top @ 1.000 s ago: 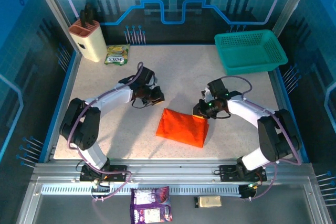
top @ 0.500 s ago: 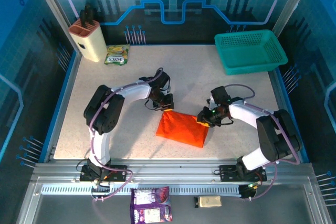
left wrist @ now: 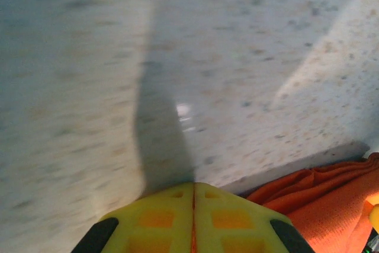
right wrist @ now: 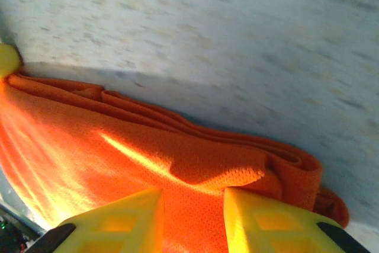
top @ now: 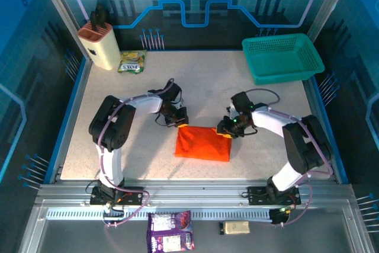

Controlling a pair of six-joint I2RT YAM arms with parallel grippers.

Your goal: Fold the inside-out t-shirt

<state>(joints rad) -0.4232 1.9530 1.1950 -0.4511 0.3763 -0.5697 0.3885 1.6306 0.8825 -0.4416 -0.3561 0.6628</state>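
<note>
- Lying in a folded, roughly rectangular bundle, the inside-out t-shirt (top: pixel 203 143) is seen at the middle of the tabletop (top: pixel 130 143), between the two arms.
- The left claw (top: pixel 179 121) is placed at the bundle's far left corner. In its wrist view the yellow fingers (left wrist: pixel 160 211) are clenched flat together with nothing between them, and orange cloth lies just beside them on the right.
- The right claw (top: pixel 227 130) is set at the bundle's far right corner. It is released: its fingers (right wrist: pixel 127 211) are parted, and layered folds of the cloth are seen beyond the gap.
- A teal basket (top: pixel 283 57) is kept at the tabletop's far right corner, well apart from the shirt.
</note>
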